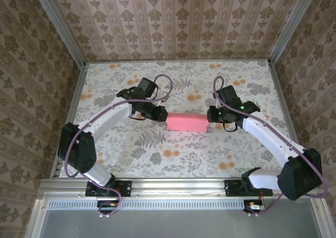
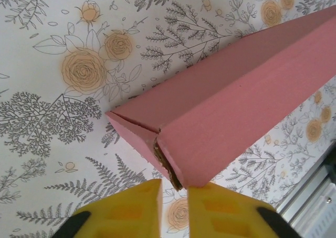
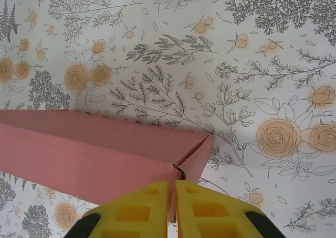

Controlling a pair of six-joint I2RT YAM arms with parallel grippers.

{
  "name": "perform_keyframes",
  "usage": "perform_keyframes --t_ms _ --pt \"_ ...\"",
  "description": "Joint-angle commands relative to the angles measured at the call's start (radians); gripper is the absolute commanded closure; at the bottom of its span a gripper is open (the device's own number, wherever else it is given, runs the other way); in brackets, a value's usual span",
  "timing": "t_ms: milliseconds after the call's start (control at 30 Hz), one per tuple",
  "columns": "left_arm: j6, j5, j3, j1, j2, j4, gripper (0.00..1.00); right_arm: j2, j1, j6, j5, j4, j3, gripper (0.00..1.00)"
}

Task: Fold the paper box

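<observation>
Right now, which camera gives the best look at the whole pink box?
The top external view: it takes in the paper box along its full length. The left wrist view gives a close look at one folded end corner, and the right wrist view gives a close look at the opposite end.

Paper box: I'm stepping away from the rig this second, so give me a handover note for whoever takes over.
Left gripper: at one end of the paper box, fingers a narrow gap apart with the end edge at that gap; grip unclear.
Right gripper: slightly open at the thin edge at the other end.
Box: mid-table, between the grippers.
Done: looks like a closed long pink form.
Left: both end seams gape slightly; probably tuck them, then release.
</observation>
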Motion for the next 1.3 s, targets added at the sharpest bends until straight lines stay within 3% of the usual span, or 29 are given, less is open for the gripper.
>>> perform_keyframes --t_ms 0,100,300,500,833,1267 --pt "-0.040 0.066 0.009 0.006 -0.043 -0.027 0.76 -0.008 -0.002 0.022 0.022 -0.004 -0.035 0.87" --pt "-0.034 0.109 0.012 0.028 -0.086 -0.064 0.71 -0.005 -0.001 0.021 0.032 -0.003 -0.044 0.87" --pt "-0.058 0.253 0.003 0.096 -0.155 -0.020 0.70 -0.008 0.008 0.008 0.049 -0.008 -0.046 0.87" --pt "-0.092 0.344 0.007 0.093 -0.100 0.126 0.80 -0.006 0.018 0.004 0.043 -0.006 -0.044 0.87" --pt "-0.062 0.363 0.020 0.058 0.038 0.174 0.82 0.001 0.023 -0.001 0.041 -0.009 -0.037 0.88" --pt "-0.018 0.268 -0.036 0.051 0.074 0.144 0.86 -0.016 0.024 -0.018 0.022 -0.024 -0.012 0.88"
